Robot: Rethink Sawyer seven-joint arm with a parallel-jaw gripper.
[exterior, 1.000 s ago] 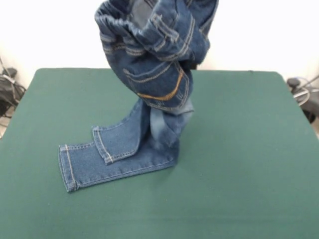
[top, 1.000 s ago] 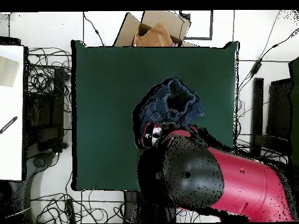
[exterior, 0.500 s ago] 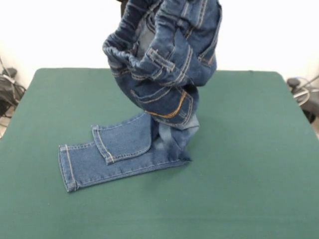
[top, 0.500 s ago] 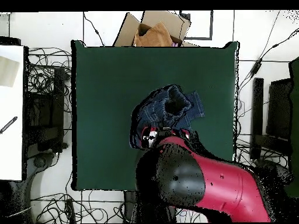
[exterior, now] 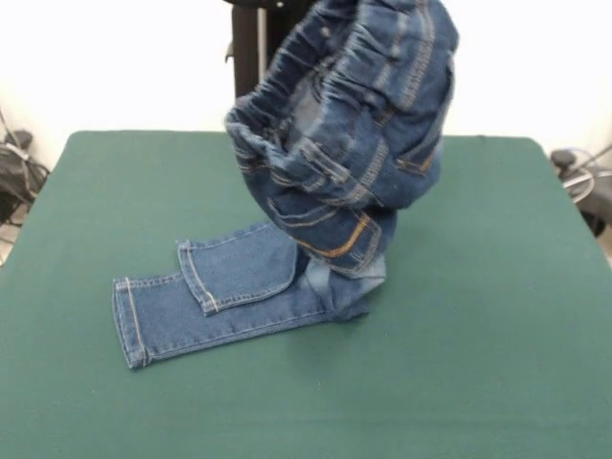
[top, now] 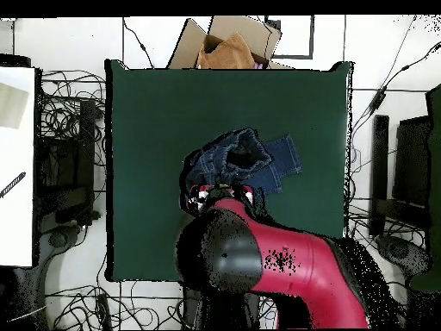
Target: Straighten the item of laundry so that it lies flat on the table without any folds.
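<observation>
The small blue denim jeans [exterior: 354, 143] hang with the gathered waistband lifted high over the middle of the green table [exterior: 497, 287]. The orange-stitched back pocket [exterior: 339, 239] faces the front camera. Both legs [exterior: 220, 296] lie on the table, pointing left, one folded over the other. The gripper is above the top edge of the front view. In the overhead view its wrist end [top: 217, 191] shows under the red arm, at the edge of the jeans [top: 254, 159], and it holds them up.
The black pedestal post [exterior: 247, 48] stands behind the jeans. In the overhead view a cardboard box [top: 228, 43] sits past the table's top edge, a white surface [top: 15, 164] lies at the left, and cables surround the table [top: 155, 112].
The lifted waist has moved to the right in the front view and opened toward the camera. The legs stayed on the table. In the overhead view the arm swung left.
</observation>
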